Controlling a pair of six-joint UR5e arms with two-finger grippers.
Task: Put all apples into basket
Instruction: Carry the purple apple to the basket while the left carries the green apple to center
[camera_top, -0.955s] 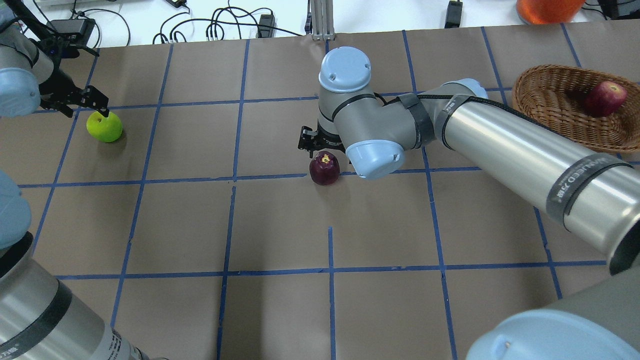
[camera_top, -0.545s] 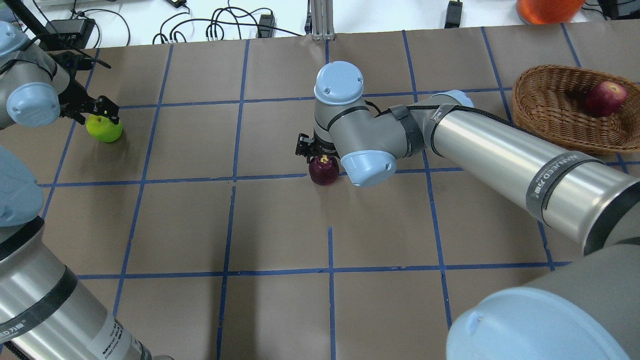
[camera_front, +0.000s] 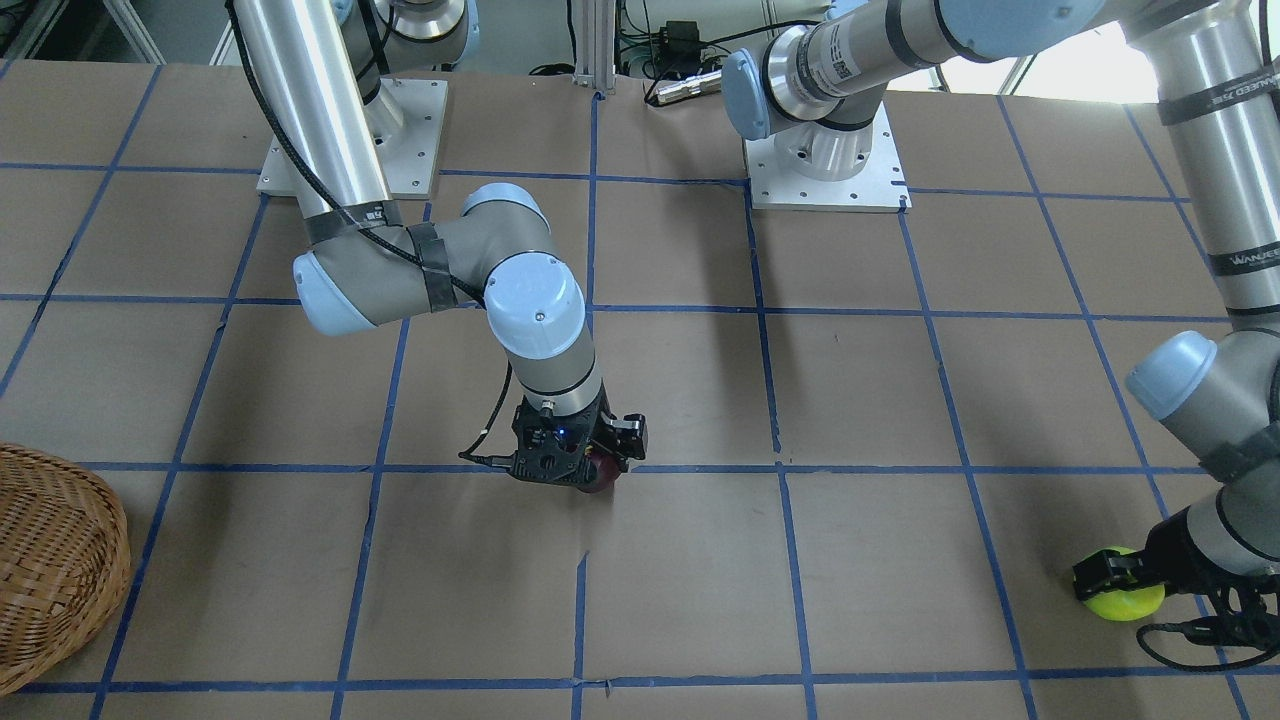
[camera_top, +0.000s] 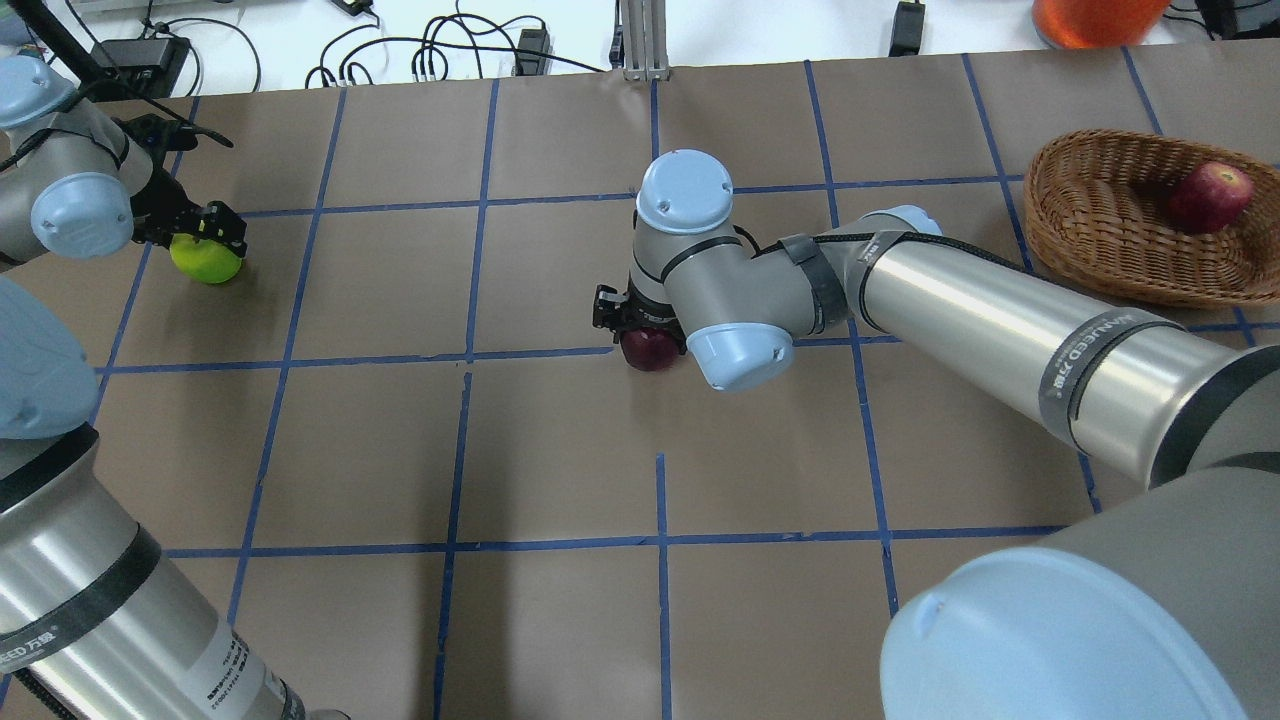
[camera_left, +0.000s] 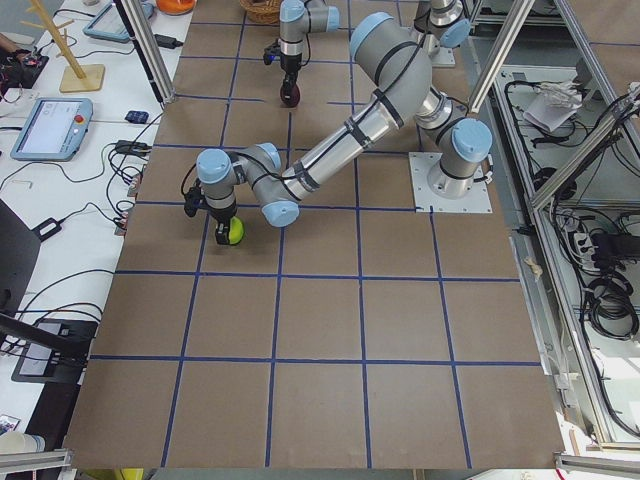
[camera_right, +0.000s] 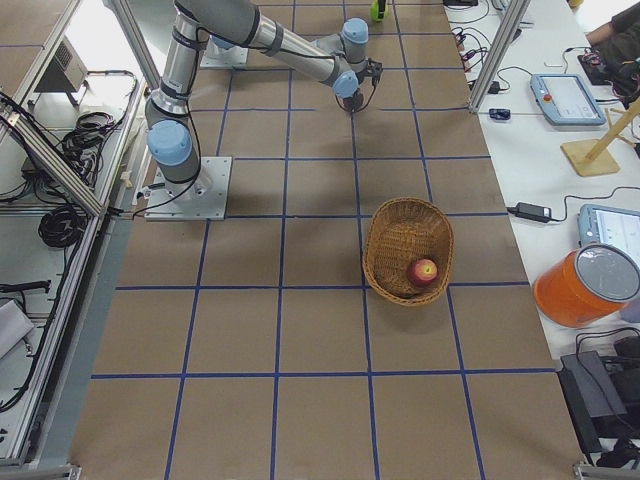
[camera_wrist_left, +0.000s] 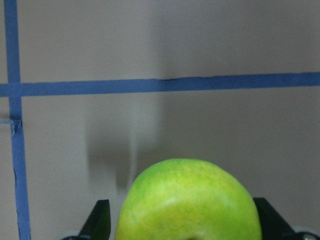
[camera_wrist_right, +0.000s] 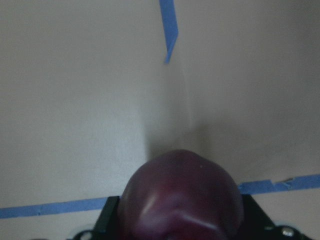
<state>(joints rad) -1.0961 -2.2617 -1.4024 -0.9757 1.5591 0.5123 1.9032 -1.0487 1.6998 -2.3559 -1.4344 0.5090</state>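
The lime green apple (camera_top: 207, 262) sits on the table at the far left. My left gripper (camera_top: 198, 240) is down over it, and in the left wrist view its open fingers (camera_wrist_left: 101, 220) straddle the apple (camera_wrist_left: 187, 197). The dark purple apple (camera_top: 648, 352) sits at the table's middle. My right gripper (camera_top: 640, 328) is down over it, open, with fingers (camera_wrist_right: 111, 216) close on both sides of the apple (camera_wrist_right: 182, 192). The red apple (camera_top: 1210, 197) lies in the wicker basket (camera_top: 1085, 205) at the far right.
An orange container (camera_top: 1095, 20) stands behind the basket, off the brown paper. Cables and power bricks (camera_top: 450, 50) lie along the table's far edge. The right arm's long link (camera_top: 1000, 310) stretches low over the table between the purple apple and the basket.
Both grippers have come down over their apples. The left one moved down onto the green apple. The right one moved down and now covers the purple apple's top.
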